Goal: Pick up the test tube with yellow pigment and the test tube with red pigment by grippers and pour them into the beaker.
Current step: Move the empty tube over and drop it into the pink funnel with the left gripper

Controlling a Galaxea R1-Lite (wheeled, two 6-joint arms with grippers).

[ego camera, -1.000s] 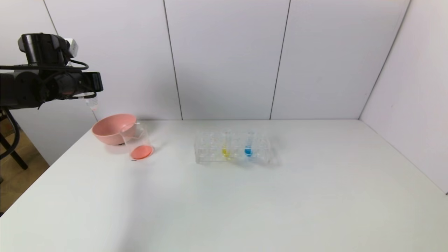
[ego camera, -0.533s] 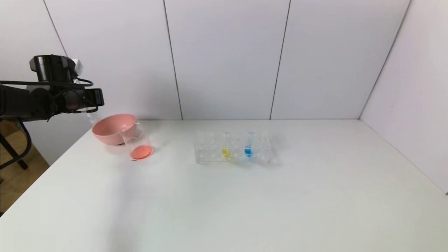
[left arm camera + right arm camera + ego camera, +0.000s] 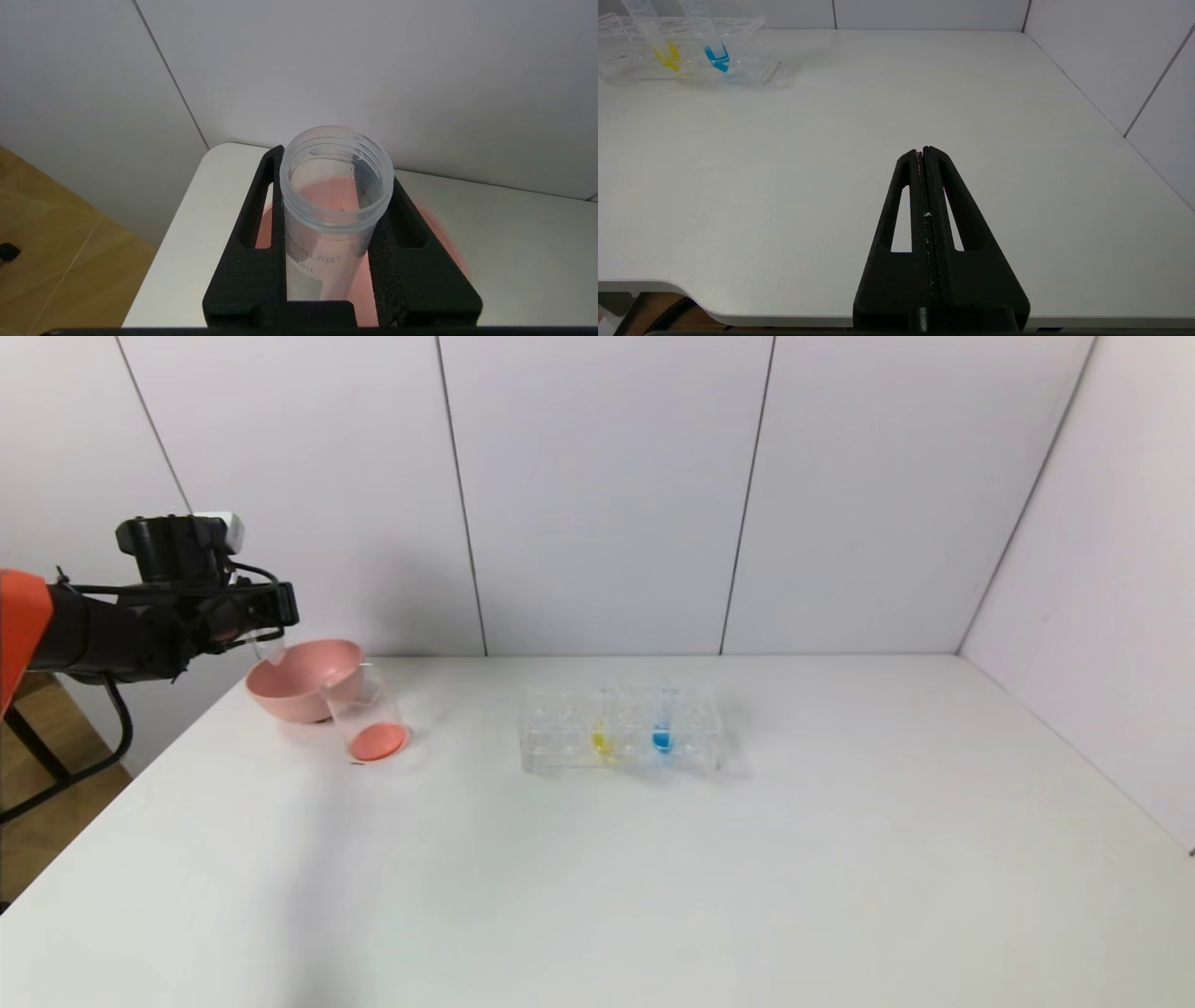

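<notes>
Pink bowl (image 3: 301, 679), clear tube rack (image 3: 621, 728), blue-liquid tube (image 3: 663, 723), white table (image 3: 653, 877)

Your head camera looks forward and down over the whole tabletop (image 3: 653, 859). Your left wrist camera sits close behind its claw (image 3: 334, 186). Your right wrist camera shares the tube rack (image 3: 686, 51) with the head view.

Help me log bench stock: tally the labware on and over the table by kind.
Test tubes: 3, the empty tube in the left gripper, the yellow tube and blue tube in the clear rack.
Beaker: 1, red liquid inside.
Pink bowl: 1.
Clear rack: 1.
Total: 6.
</notes>
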